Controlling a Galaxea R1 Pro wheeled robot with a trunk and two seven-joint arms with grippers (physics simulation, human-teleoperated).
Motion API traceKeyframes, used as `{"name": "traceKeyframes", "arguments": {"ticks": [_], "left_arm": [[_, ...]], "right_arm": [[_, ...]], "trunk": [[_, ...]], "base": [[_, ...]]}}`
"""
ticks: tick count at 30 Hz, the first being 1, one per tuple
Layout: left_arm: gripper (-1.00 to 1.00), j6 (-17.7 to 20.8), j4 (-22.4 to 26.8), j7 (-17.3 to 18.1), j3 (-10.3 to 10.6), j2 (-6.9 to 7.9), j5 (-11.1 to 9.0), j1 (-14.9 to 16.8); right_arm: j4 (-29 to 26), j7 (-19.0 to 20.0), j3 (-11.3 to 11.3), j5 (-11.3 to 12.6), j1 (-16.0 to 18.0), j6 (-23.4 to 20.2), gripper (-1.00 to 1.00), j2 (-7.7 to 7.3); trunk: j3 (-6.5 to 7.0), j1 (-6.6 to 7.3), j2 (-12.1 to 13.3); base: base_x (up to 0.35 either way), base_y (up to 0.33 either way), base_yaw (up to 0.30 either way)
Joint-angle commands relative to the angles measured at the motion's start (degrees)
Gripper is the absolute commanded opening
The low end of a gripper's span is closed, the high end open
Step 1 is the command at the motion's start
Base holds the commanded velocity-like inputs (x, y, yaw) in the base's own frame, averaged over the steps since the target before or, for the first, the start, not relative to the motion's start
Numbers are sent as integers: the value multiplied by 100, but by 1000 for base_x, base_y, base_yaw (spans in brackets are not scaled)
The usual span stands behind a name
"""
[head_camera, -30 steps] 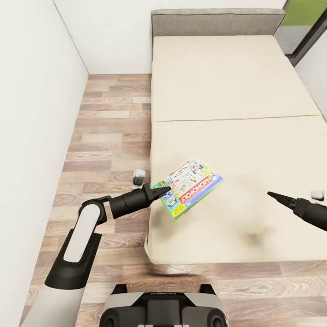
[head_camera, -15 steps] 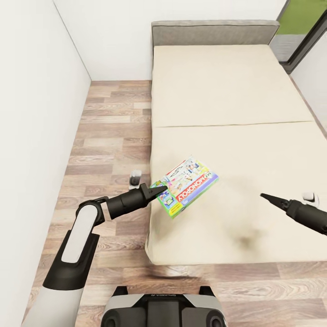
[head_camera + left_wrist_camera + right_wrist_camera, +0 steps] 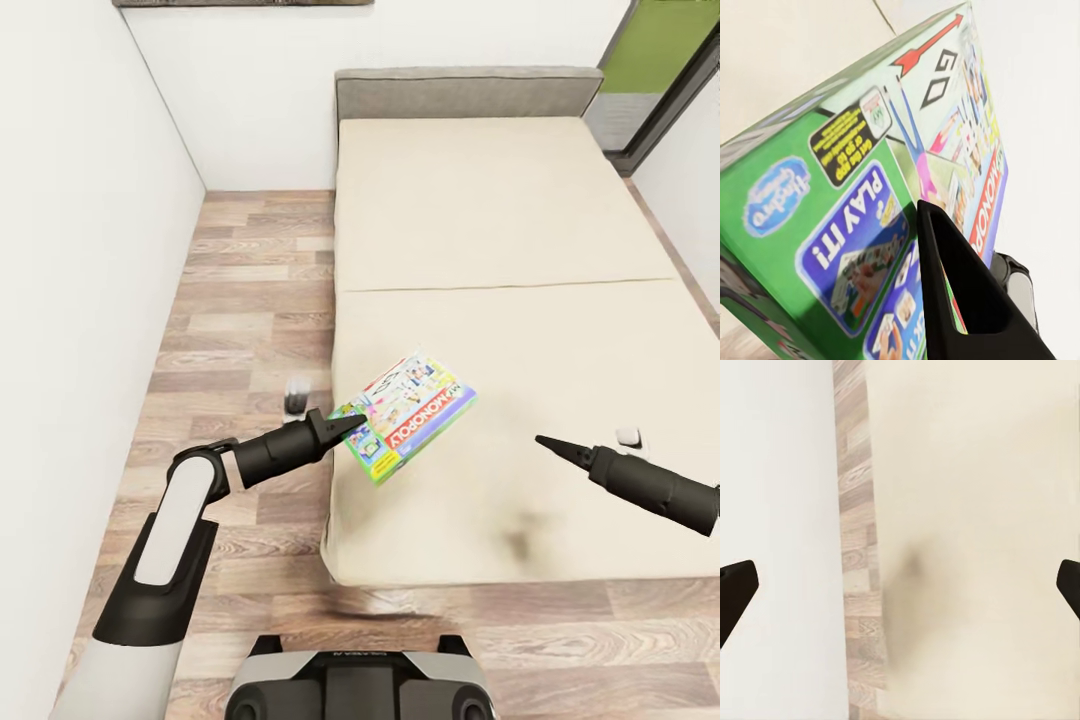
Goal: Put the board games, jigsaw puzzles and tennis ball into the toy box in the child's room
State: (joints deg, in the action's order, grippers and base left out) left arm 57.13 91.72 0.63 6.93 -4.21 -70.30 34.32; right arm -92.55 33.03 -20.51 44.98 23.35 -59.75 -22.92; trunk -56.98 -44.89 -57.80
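Fingers, left (image 3: 352, 424): clamped on the near-left corner of the Monopoly box (image 3: 408, 414), one dark finger (image 3: 960, 300) lying across its green lid.
Fingers, right (image 3: 545, 442): spread wide apart, holding nothing, poised over the mattress at the right.
Monopoly box: tilted, lifted above the bed (image 3: 560, 240) by its near-left edge.
Floor (image 3: 240, 300): wood planks left of the bed.
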Motion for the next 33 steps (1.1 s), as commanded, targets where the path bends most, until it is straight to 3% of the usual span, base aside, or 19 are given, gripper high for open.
{"name": "traceKeyframes", "arguments": {"ticks": [1, 14, 33], "left_arm": [[-100, 21, 1, 10, -13, -1, 5, -40], [-100, 51, -2, 40, -674, 15, -19, -445], [-100, 70, 11, 58, -788, 14, -28, -501]], "right_arm": [[0, 47, 6, -42, 5, -25, 100, 1], [0, 46, 47, -45, 10, -25, 100, -5], [0, 47, 55, -47, 11, -25, 100, 43]], "trunk": [[25, 22, 39], [379, 307, 560], [896, 725, 1322]], "base": [[0, 0, 0], [0, 0, 0], [0, 0, 3]]}}
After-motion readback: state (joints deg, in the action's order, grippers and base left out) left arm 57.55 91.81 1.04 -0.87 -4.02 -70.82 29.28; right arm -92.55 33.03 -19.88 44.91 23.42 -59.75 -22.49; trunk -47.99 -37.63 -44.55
